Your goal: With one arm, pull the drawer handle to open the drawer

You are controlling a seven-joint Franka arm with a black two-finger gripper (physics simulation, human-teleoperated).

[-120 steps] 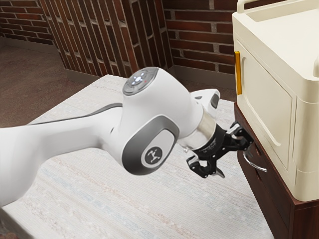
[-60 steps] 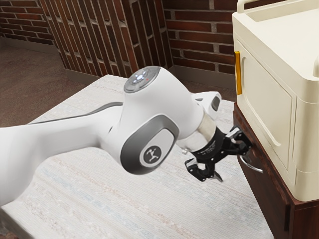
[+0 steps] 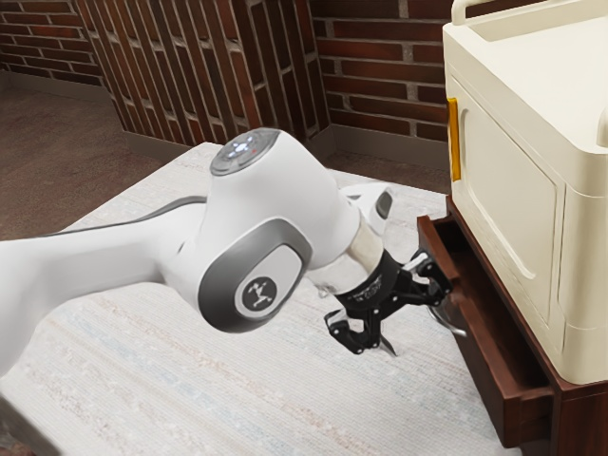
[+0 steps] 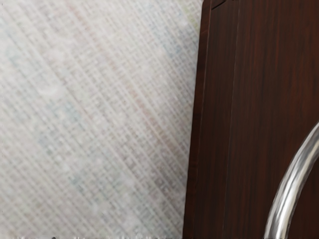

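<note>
Drawer standing partly open, handle at tool

The drawer (image 3: 492,389) projects from the brown cabinet (image 3: 581,423) beneath the cream cabinet (image 3: 508,180), its interior partly exposed. The curved metal handle (image 3: 456,330) is on the drawer's front, above the bench (image 3: 237,389). The tool (image 3: 412,313) stands wide, its two fingers well spread, one of them at the handle and the other apart from it. Contact between finger and handle cannot be confirmed.
</note>
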